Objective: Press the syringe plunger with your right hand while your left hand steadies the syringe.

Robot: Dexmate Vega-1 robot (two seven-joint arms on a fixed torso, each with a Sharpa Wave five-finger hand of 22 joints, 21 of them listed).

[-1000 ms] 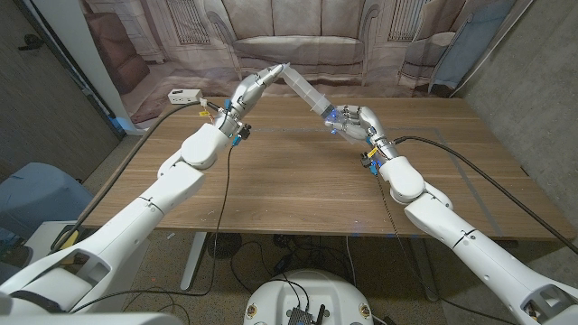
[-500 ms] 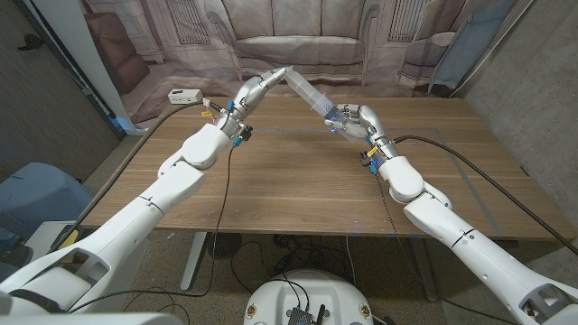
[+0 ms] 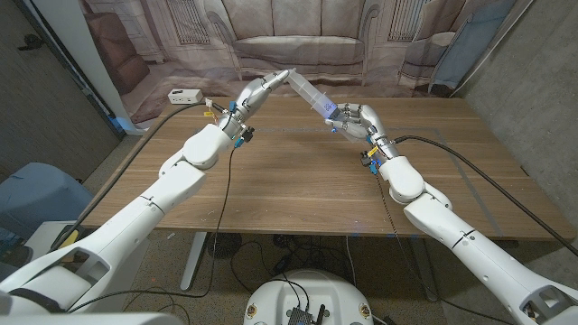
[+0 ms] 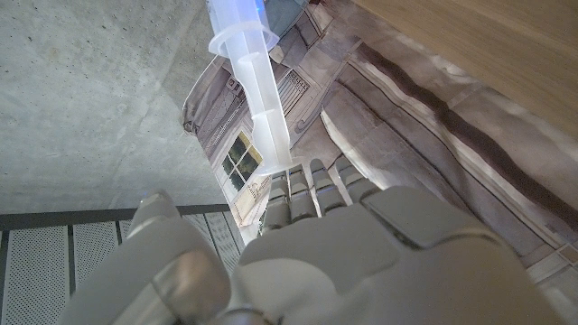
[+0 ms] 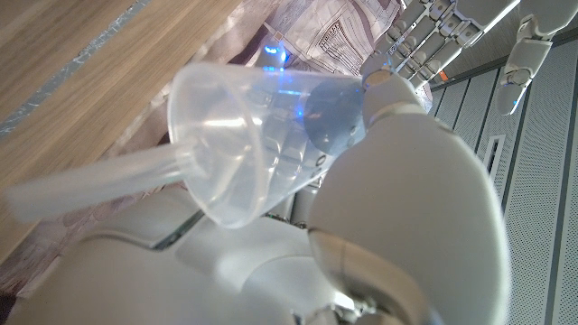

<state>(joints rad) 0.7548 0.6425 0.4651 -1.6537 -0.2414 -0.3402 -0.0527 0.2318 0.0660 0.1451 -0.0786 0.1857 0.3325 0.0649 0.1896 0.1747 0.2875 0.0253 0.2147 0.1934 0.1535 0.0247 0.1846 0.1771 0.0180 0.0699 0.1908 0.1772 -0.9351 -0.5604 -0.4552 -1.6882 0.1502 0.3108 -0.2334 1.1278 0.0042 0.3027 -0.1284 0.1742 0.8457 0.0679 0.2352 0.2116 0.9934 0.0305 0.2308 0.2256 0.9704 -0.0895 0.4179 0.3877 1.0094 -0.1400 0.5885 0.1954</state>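
White box: a small white box (image 3: 183, 95) with a cable sits at the bench's far left corner, well apart from both hands.
Bench: brown wood (image 3: 289, 181), bare between the two arms.
Left hand: raised above the bench's far edge (image 3: 259, 88), fingers reaching up and to the right. Its fingertips (image 4: 302, 185) press against the narrow end of the syringe, where the clear tube runs down to them in the left wrist view. It pushes that end toward the right hand.
Syringe: clear plastic (image 3: 310, 95), held off the bench, slanting from the left hand down to the right hand, over the far edge of the bench. A blue glow shows inside the tube at its lower, wide end. In the right wrist view the wide open end (image 5: 244, 149) flares like a cup, with a thin rod coming out of it.
Right hand: lifted well above the bench, right of centre (image 3: 358, 121), palm turned toward the syringe's lower end. It touches the wide end; how its fingers wrap it I cannot tell clearly.
Backdrop: a printed cloth with a sofa (image 3: 298, 41) hangs behind the bench.
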